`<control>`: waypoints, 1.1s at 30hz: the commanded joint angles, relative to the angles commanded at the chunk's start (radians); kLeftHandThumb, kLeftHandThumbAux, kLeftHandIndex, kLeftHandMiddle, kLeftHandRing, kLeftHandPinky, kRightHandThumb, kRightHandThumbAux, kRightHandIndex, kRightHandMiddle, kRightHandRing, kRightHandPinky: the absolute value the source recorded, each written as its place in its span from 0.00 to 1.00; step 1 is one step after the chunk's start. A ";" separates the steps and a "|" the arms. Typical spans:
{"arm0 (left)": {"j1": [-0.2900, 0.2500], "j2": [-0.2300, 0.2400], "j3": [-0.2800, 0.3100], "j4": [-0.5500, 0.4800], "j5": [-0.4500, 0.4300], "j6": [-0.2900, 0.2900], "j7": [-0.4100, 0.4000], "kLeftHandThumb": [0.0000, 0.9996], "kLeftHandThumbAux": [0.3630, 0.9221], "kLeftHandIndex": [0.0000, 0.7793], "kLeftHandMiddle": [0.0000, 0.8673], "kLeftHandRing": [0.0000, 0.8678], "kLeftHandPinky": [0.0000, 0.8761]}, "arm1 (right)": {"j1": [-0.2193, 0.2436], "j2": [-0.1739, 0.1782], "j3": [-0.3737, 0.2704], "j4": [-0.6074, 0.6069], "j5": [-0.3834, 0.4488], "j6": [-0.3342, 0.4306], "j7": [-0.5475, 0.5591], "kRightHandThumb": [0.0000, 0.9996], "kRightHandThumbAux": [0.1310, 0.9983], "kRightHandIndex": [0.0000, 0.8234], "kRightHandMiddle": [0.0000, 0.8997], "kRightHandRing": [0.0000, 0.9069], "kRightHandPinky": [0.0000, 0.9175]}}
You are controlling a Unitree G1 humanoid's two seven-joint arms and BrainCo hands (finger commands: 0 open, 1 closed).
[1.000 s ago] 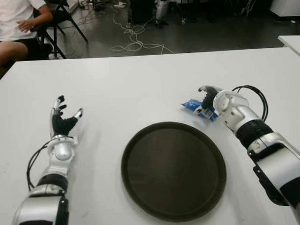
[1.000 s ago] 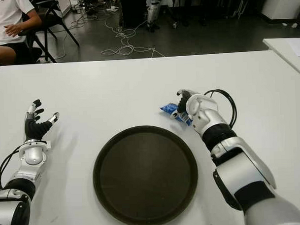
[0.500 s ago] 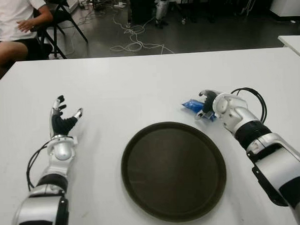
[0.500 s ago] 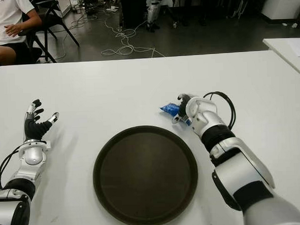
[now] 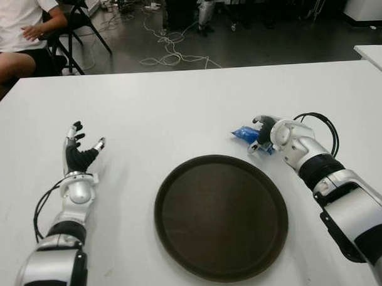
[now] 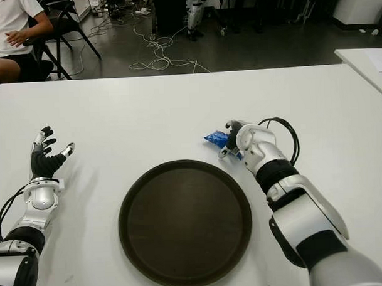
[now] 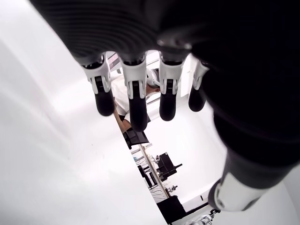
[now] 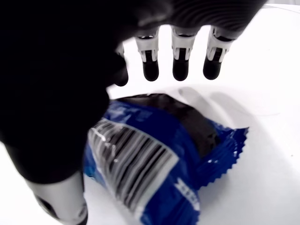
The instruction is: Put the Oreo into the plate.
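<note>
Cupping Oreo packet [image 8: 154, 154], right hand [image 5: 269, 131] fingers uncurled; plate [image 5: 221, 216] beside.

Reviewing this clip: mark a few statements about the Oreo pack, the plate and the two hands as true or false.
1. The Oreo pack lies on the table, outside the plate. True.
2. The right hand is over the Oreo pack. True.
3. The plate already holds the Oreo pack. False: the plate holds nothing; the pack lies beyond its rim on the robot's right.
4. The left hand grips the plate's rim. False: it shows apart from the plate on its left, fingers spread, holding nothing.
5. The pack's wrapper is red. False: it is blue, with a barcode showing in the right wrist view.
</note>
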 joint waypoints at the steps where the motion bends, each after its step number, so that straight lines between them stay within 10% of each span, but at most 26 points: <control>1: 0.000 0.000 -0.001 0.000 0.001 0.000 0.000 0.08 0.66 0.13 0.17 0.17 0.16 | 0.001 0.000 0.000 0.001 0.000 -0.005 0.000 0.00 0.79 0.08 0.09 0.06 0.00; 33: -0.003 0.001 0.002 0.005 -0.002 0.002 0.000 0.10 0.67 0.13 0.17 0.17 0.16 | -0.055 -0.006 0.012 0.156 0.023 -0.250 0.136 0.00 0.80 0.06 0.06 0.01 0.00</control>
